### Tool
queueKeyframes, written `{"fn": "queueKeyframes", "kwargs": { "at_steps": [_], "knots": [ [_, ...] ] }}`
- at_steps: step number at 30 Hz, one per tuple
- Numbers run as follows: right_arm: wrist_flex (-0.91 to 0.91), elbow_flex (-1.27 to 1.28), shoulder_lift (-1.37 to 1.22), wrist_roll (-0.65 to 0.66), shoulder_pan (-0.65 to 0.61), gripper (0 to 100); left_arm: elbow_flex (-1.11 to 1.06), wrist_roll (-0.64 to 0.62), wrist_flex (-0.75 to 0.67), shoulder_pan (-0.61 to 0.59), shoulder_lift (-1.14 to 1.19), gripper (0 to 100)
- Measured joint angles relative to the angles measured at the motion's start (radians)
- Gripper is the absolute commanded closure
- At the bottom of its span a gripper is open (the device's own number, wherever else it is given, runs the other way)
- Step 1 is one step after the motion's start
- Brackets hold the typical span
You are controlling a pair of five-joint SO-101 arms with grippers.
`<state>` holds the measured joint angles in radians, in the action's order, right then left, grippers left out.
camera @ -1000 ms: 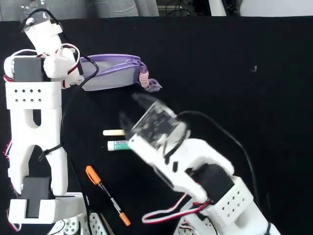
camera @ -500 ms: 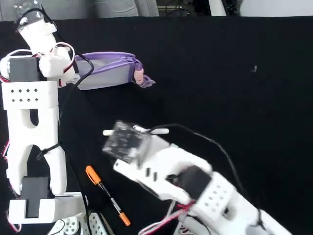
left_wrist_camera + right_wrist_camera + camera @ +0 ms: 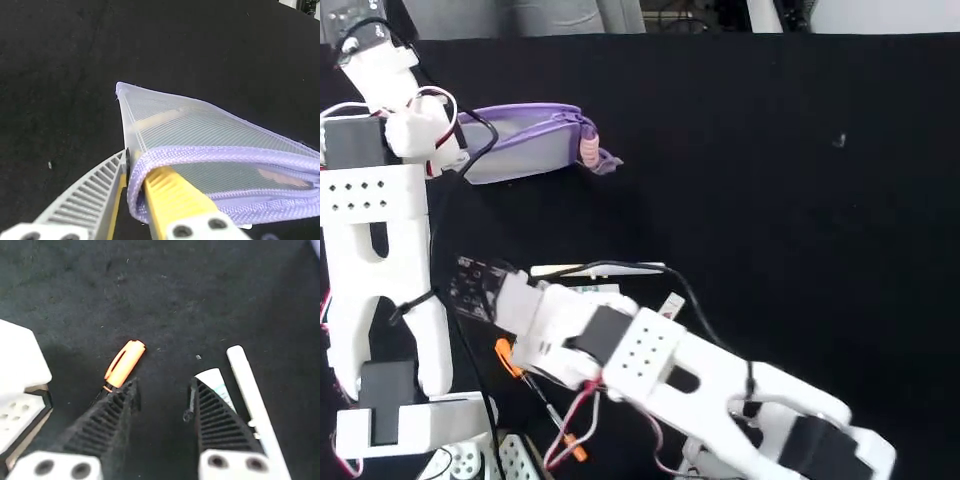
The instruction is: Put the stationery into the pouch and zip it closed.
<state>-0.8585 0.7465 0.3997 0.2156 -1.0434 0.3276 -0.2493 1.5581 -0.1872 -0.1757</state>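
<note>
In the high view, your left arm (image 3: pixel 375 210) is standing at the left edge of the black table (image 3: pixel 770 200), with the purple pouch (image 3: pixel 525 140) lying at its far end. Your right arm (image 3: pixel 640 360) is lying across the white stick (image 3: pixel 595 269) and the glue stick (image 3: pixel 592 288), just beside the orange pen (image 3: pixel 506 356). In the left wrist view, your left gripper (image 3: pixel 132 167) is pinching the trimmed end of the pouch between its fingers. In the right wrist view, your right gripper (image 3: pixel 162 387) is hanging over the table with its fingers spread, the pen's orange cap lying just past one fingertip and the glue stick and white stick beside the other.
</note>
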Motion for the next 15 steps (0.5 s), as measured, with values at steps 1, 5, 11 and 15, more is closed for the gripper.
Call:
{"fn": "queueKeyframes", "kwargs": {
  "at_steps": [1, 5, 11, 15],
  "knots": [
    [0.0, -0.008, -0.028, -0.008, 0.0, 85.0, 0.0, 0.0, 0.0, 0.0, 0.0, 97],
    [0.057, -0.011, -0.126, -0.057, -0.017, 85.1, 0.0, 0.0, 0.0, 0.0, 0.0, 97],
    [0.115, -0.015, -0.247, -0.071, -0.087, 85.1, 0.0, 0.0, 0.0, 0.0, 0.0, 97],
    [0.12, -0.057, -0.302, -0.092, -0.089, 85.1, 0.0, 0.0, 0.0, 0.0, 0.0, 97]
  ]
}}
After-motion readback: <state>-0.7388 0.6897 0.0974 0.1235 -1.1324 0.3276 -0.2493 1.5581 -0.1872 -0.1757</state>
